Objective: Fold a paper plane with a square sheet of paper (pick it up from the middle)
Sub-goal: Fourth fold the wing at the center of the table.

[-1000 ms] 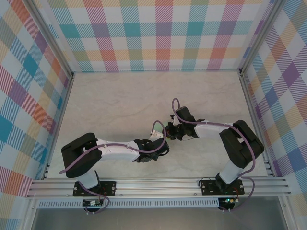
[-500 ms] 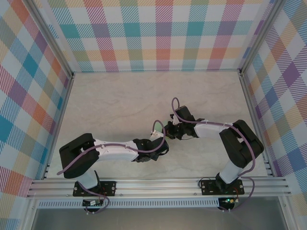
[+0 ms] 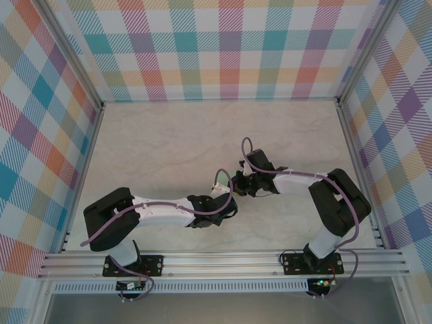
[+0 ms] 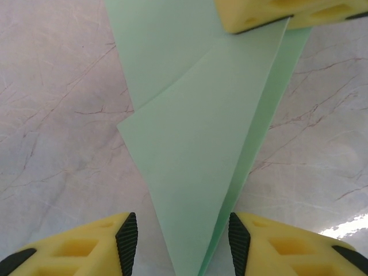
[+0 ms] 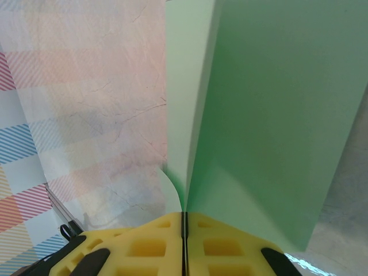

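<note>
Right tool (image 5: pixel 184 221): pads pressed together, clamped on the paper plane (image 5: pixel 259 115) at a folded edge. Left tool (image 4: pixel 183 238): pads apart, straddling the plane's pointed tip, no contact evident.

Location: mid-desk (image 3: pixel 169 142), between both tools.

Appearance: pale mint green, narrow dart, overlapping folded layers, sharp creases.

Handling, judged: very light, thin, limp, easily crumpled. Grip is best taken across the centre crease, where the layers stack.

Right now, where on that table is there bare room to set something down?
The far half of the table, up to the back plaid wall, is bare. So is the strip by the left wall. The front middle is crowded: the right pincer pinches the paper plane there, the left pincer alongside.
</note>
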